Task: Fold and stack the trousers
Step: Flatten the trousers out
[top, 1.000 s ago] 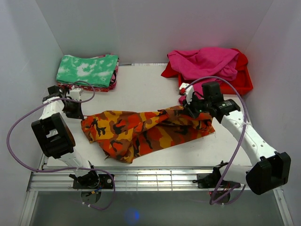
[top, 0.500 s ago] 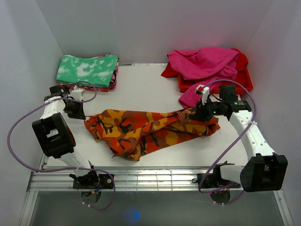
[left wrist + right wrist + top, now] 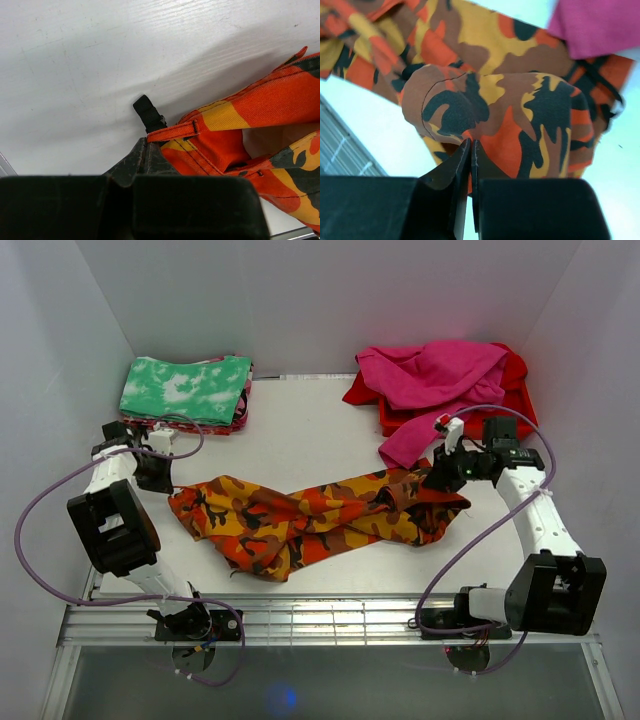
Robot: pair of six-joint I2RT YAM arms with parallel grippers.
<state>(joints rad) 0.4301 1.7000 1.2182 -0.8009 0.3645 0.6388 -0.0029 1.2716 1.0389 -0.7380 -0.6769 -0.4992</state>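
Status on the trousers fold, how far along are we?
Early. Done: the camouflage trousers lie pulled out lengthwise across the table, rumpled, with no fold made yet. In hand: the left hand is shut on the belt-loop end and the right hand is shut on the opposite end. Left: every fold, then stacking, probably on the folded green-and-white cloth at the far left.

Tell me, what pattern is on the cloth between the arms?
The trousers are orange, red, yellow and dark brown camouflage; clearest in the right wrist view.
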